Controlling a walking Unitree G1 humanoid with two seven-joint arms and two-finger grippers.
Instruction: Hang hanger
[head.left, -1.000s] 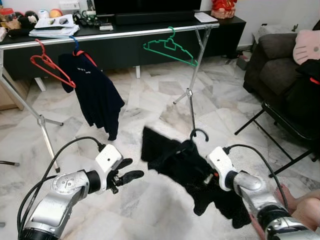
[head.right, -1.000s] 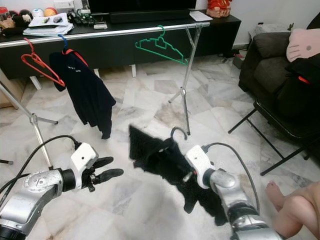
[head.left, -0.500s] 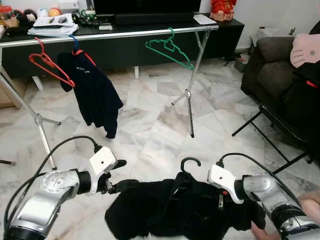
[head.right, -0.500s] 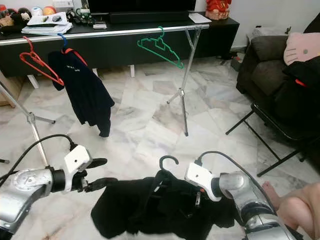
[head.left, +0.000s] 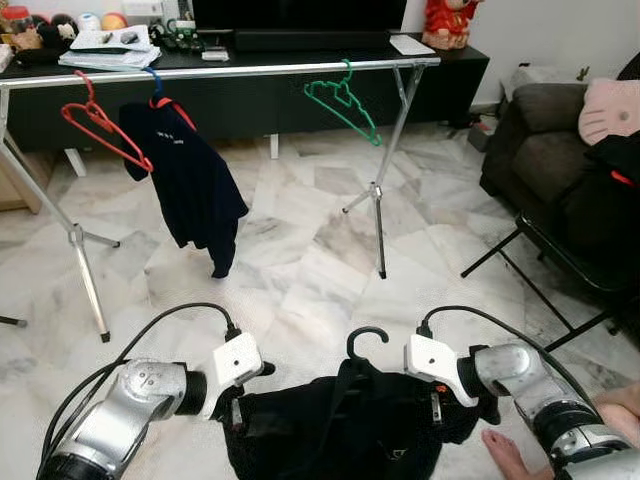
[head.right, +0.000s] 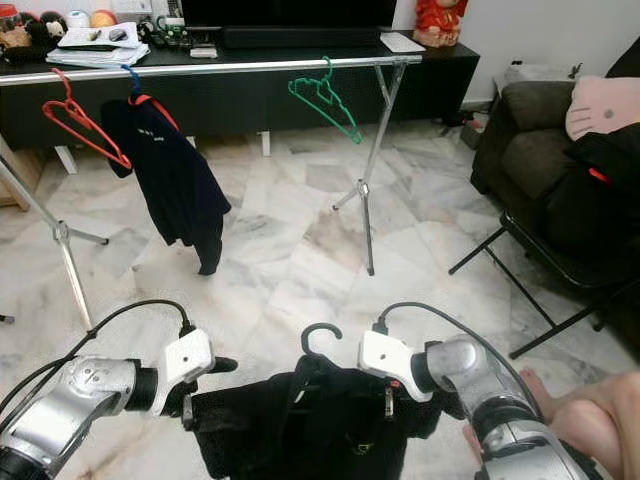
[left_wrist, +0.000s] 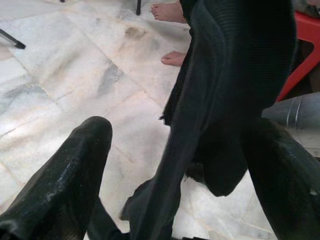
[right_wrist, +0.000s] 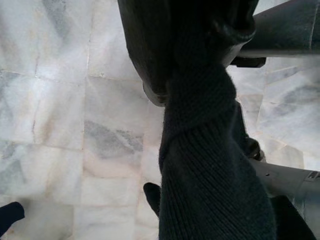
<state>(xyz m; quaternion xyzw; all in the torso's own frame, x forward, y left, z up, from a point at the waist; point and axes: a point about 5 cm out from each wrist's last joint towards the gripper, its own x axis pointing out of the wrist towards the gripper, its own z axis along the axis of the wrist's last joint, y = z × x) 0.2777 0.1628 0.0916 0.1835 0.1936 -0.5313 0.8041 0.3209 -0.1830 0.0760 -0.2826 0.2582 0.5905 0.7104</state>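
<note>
While you look through the left eye view, your black garment (head.left: 340, 425) hangs on a black hanger (head.left: 362, 345) at the lower middle of the frame, its hook curling up above the cloth. Your left pincer (head.left: 232, 405) is at the garment's left edge, at the lower left, and your right pincer (head.left: 440, 405) is buried in the cloth at the lower right; from here you cannot tell how either one stands. Across the top runs a silver clothes rail (head.left: 220, 72) carrying a red hanger (head.left: 100, 125), a navy shirt (head.left: 190, 185) and a green hanger (head.left: 342, 100). Behind it sits a black TV surface (head.left: 455, 55), and a dark sofa (head.left: 545, 140) fills the upper right. A person's bare foot (head.left: 505, 455) shows at the lower right corner on the marble floor (head.left: 300, 260).

Your right eye view gives you the same scene.

On your left wrist view, the two black fingers (left_wrist: 65, 175) stand apart, released, with the dark cloth draping between them.

On your right wrist view, knitted black fabric covers the middle of the frame, and you cannot tell that pincer's state.
</note>
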